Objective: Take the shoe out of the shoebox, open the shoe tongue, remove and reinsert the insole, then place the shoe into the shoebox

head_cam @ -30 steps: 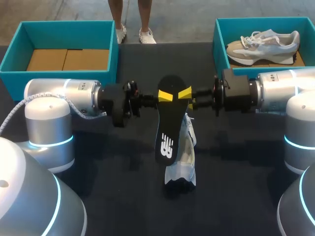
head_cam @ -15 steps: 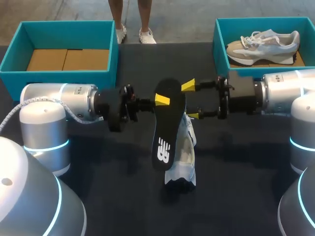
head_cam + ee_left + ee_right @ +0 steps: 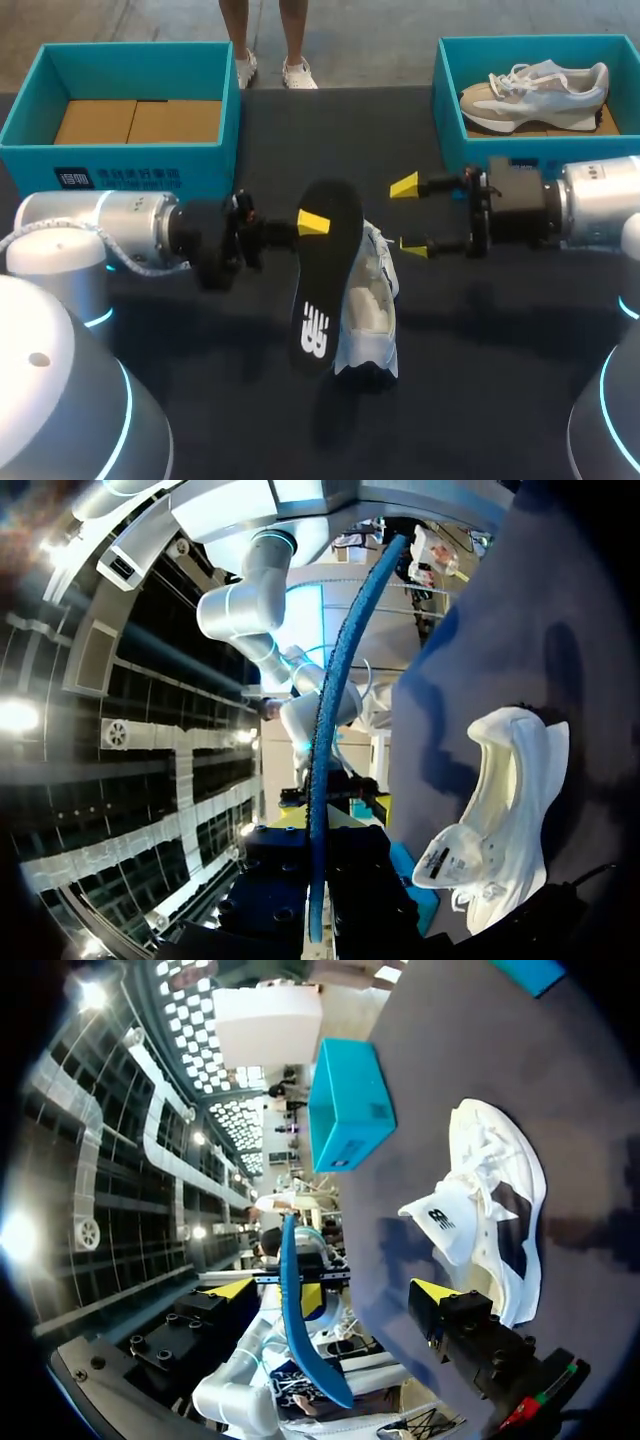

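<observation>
**Inspector:** State of the left end effector [image 3: 316, 222]?

**Recorder:** Pinching the insole [image 3: 325, 285] near its upper end. One yellow tip shows on the black face turned toward the head camera, and the other is hidden behind it. In the left wrist view the insole shows edge-on, a thin blue line running out from between the fingers.

**Inspector:** And the right end effector [image 3: 409, 217]?

**Recorder:** Fingers spread with nothing between them. It is off to the insole's right and apart from it.

**Inspector:** Where is the shoe [image 3: 370, 305]?

**Recorder:** Lying on the dark surface [image 3: 500, 380], out of any box, opening upward and tongue folded out. The insole hangs tilted above the surface and covers the shoe's left edge in the head view.

**Inspector:** The boxes?

**Recorder:** The left shoebox [image 3: 205, 150] sits at the far left and shows a cardboard floor. The right shoebox [image 3: 445, 110] sits at the far right and holds a second shoe [image 3: 535, 88].
</observation>
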Motion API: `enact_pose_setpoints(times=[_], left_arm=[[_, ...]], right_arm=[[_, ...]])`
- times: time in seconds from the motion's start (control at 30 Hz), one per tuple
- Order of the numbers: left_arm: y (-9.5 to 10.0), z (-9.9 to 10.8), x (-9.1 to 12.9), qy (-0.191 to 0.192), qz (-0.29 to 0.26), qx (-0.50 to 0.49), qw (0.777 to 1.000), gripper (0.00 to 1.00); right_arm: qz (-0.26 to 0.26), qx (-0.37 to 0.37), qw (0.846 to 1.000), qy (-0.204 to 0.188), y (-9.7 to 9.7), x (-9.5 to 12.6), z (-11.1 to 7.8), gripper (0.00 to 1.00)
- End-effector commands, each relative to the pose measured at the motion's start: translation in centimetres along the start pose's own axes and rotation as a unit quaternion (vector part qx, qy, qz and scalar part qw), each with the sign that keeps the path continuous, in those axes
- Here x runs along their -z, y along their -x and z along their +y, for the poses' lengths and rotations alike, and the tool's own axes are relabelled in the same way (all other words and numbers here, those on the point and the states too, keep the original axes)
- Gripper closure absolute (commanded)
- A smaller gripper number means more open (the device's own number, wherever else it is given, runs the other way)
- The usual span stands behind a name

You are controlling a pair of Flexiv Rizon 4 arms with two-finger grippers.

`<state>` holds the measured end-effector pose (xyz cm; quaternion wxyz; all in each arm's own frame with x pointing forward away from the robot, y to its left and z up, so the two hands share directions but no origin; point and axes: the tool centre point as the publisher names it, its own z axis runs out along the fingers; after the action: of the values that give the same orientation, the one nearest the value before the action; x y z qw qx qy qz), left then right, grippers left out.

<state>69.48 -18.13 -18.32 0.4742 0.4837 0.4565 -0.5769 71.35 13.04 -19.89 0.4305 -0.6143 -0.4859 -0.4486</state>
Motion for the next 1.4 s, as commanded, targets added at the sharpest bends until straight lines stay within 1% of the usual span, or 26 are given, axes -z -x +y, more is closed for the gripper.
enact_pose_setpoints(times=[0.03,0.2,0.33,0.37,0.47,0.57,0.63,0.7,1.4], left_arm=[[0.1,-2.0,0.8,0.005,0.004,0.01,1.0,1.0],[-0.3,-3.8,0.7,-0.004,0.003,0.041,0.999,1.0],[-1.0,-5.3,0.4,-0.015,0.01,0.072,0.997,1.0],[-1.0,-5.6,0.4,-0.014,0.002,0.088,0.996,1.0],[-1.1,-6.1,0.6,-0.01,0.001,0.111,0.994,1.0],[-1.6,-6.9,0.8,-0.012,-0.001,0.152,0.988,1.0],[-2.0,-7.3,0.8,-0.011,0.004,0.18,0.984,1.0],[-2.2,-7.6,0.8,-0.02,0.023,0.19,0.981,1.0],[-2.2,-7.6,0.8,-0.02,0.023,0.19,0.981,1.0]], right_arm=[[-0.005,-0.002,1.0,0.009,0.2,1.6,-1.5,0.0],[-0.012,-0.004,1.0,0.01,0.8,2.2,-2.5,0.0],[-0.014,-0.015,1.0,0.015,1.8,2.7,-3.4,0.0],[-0.015,-0.017,1.0,0.015,2.0,2.8,-3.7,0.0],[-0.018,-0.023,0.999,0.015,2.5,2.9,-4.4,0.0],[-0.021,-0.032,0.999,0.011,3.0,2.7,-5.1,0.0],[-0.032,-0.047,0.998,0.009,3.4,2.7,-5.4,0.0],[-0.032,-0.047,0.998,0.009,3.4,2.7,-5.4,0.0],[-0.032,-0.047,0.998,0.009,3.4,2.7,-5.4,0.0]])
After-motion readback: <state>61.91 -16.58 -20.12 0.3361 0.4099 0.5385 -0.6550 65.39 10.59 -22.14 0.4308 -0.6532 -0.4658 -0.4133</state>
